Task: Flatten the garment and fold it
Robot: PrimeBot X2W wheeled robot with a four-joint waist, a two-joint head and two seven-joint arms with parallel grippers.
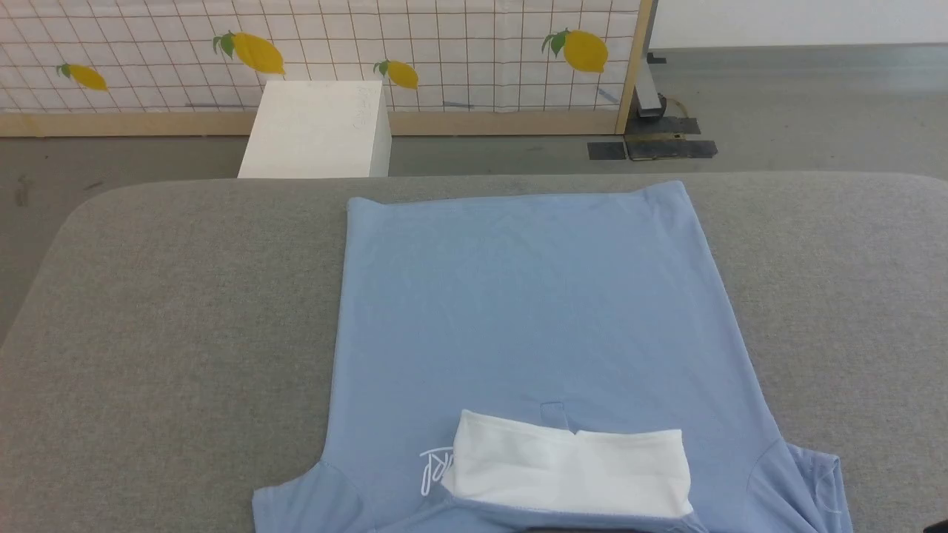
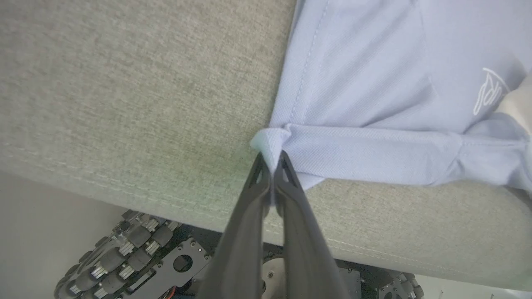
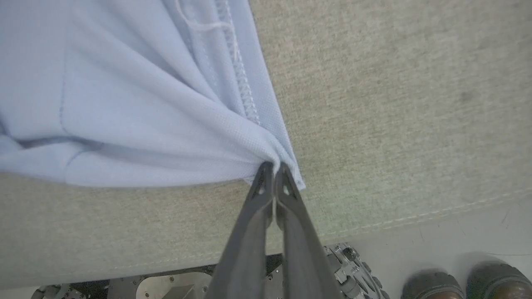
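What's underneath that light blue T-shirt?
The grey fabric-covered table shows around the light blue T-shirt; anything lying directly beneath the shirt is covered and cannot be seen.

White script logo (image 1: 435, 468) on garment (image 1: 518, 296), partly covered, perhaps starting "R"; otherwise unreadable.

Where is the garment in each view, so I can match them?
Head view: garment lies flat mid-table, white panel nearest the camera.
Left wrist view: upper right, corner pinched by the left gripper.
Right wrist view: upper left, corner pinched by the right gripper.
Shared landmark: the grey table under it.
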